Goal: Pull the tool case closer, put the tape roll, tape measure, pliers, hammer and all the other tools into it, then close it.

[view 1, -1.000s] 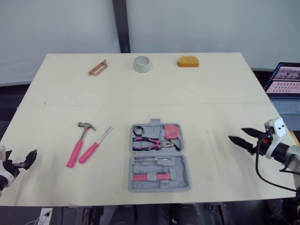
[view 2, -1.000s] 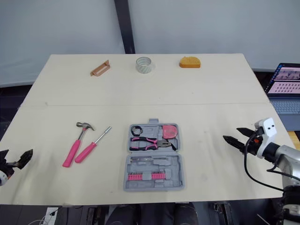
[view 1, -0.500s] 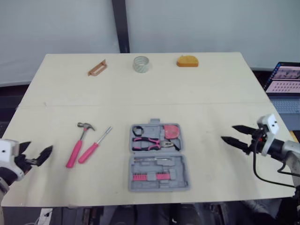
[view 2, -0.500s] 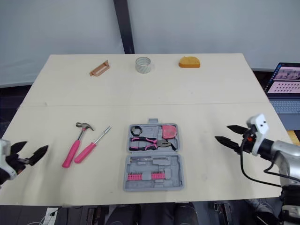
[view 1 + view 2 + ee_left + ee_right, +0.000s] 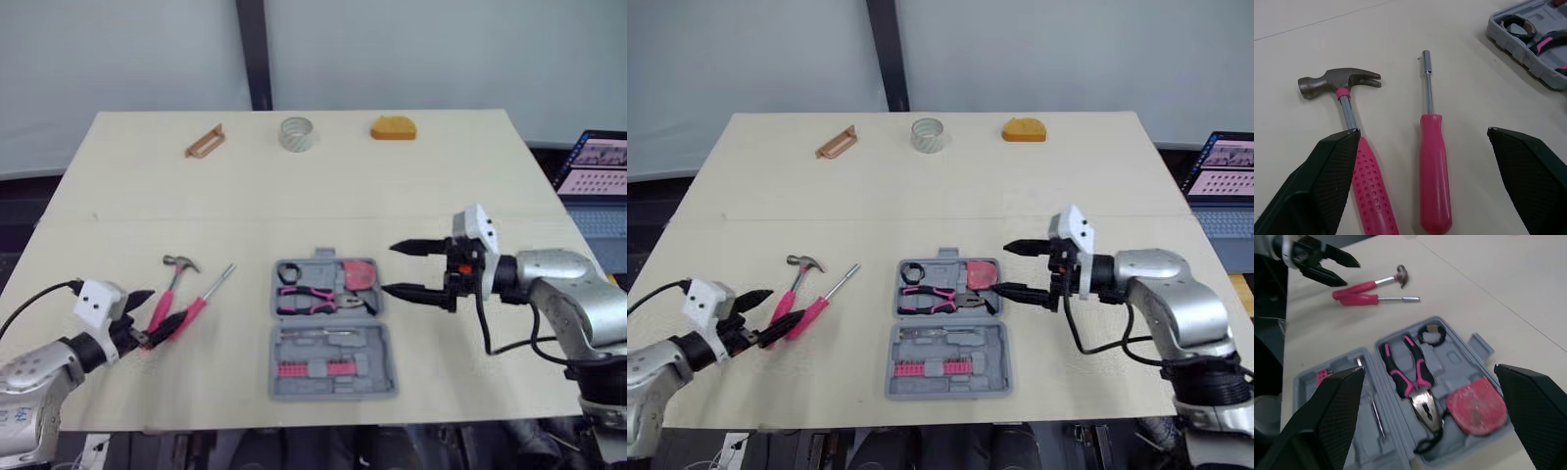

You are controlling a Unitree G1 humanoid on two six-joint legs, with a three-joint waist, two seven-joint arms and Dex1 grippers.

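Since the open tool case [image 5: 331, 328] lies on the counter [image 5: 441, 176] toward its near edge, the right fingers [image 5: 421, 248] spread wide just right of it, seemingly to drag it, while the left fingers [image 5: 1332, 166] gape around the hammer [image 5: 167, 294] and screwdriver [image 5: 201, 304] handles.

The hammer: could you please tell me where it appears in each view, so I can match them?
Left eye view: hammer lies on the table, left of the tool case, handle by the left end effector.
Right eye view: hammer in the same spot.
Left wrist view: hammer close up, handle beside one finger.
Right wrist view: hammer beyond the tool case.
Shared landmark: the pink screwdriver alongside it.
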